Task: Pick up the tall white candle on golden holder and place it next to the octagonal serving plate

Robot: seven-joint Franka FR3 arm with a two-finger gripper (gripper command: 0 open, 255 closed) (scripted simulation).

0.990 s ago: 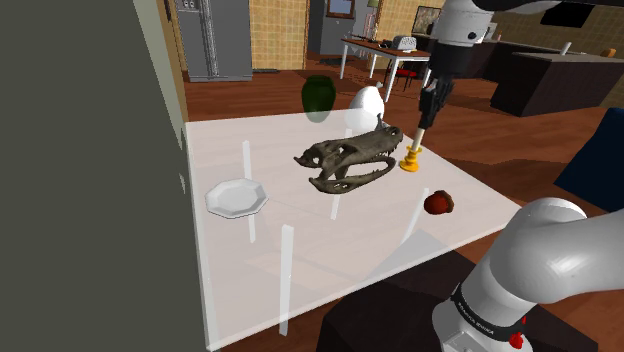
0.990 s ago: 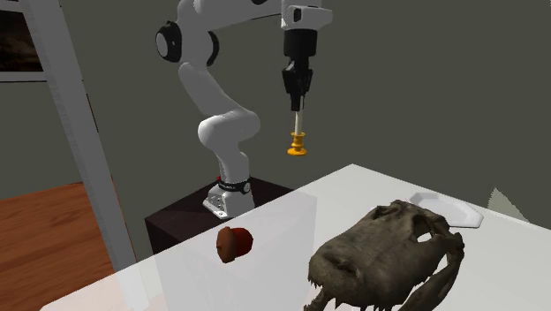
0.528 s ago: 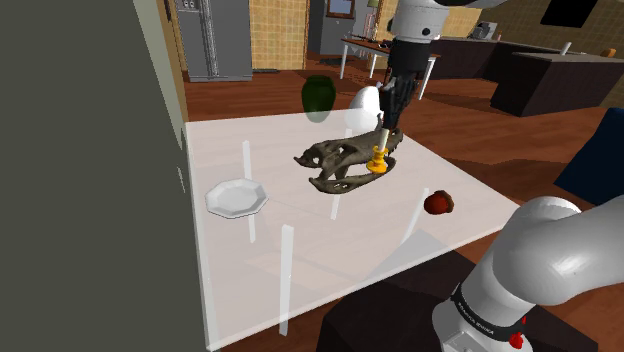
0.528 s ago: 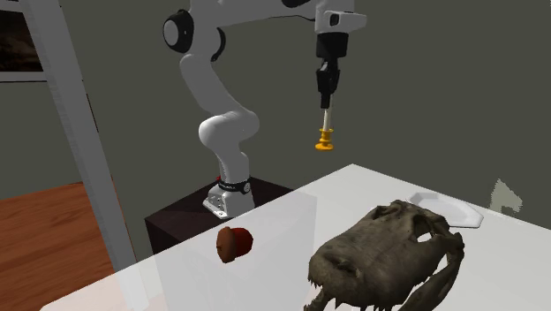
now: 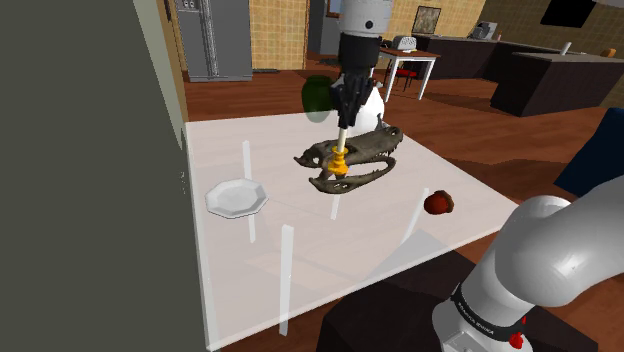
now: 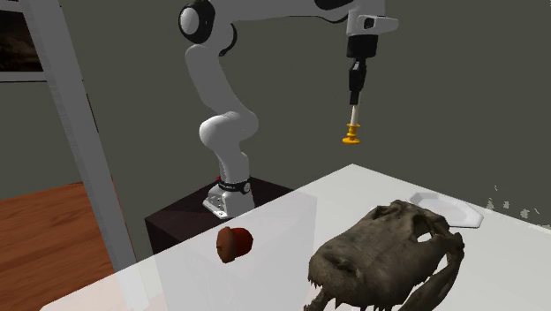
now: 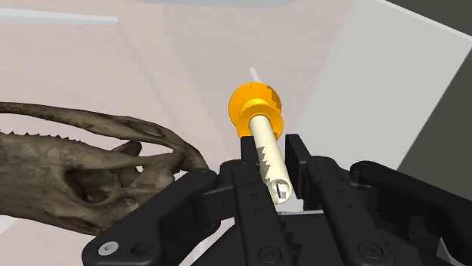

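High above the table [image 5: 300,255], on the robot's side of the skull [image 5: 368,150], the candle [image 5: 341,148] is hanging upright in the air, touching nothing but the gripper [image 5: 343,118]. I'm judging it to be light and stiff, but thin and smooth, so it could be slipping or snapping under a careless squeeze. Most of its weight is probably sitting low in the holder, so taking it by the shaft is letting it hang straight. The black fingers [image 7: 246,168] are clasping the upper shaft between them, with the top end poking out just past the pads. It is showing as a slim cream-white stick in a rounded golden-orange holder with a flared foot. Off to one side of it the dark skull is lying mid-table with its mouth open. The white eight-sided plate [image 5: 237,197] is resting well apart from both, toward the table's edge at the shoulder view's left.
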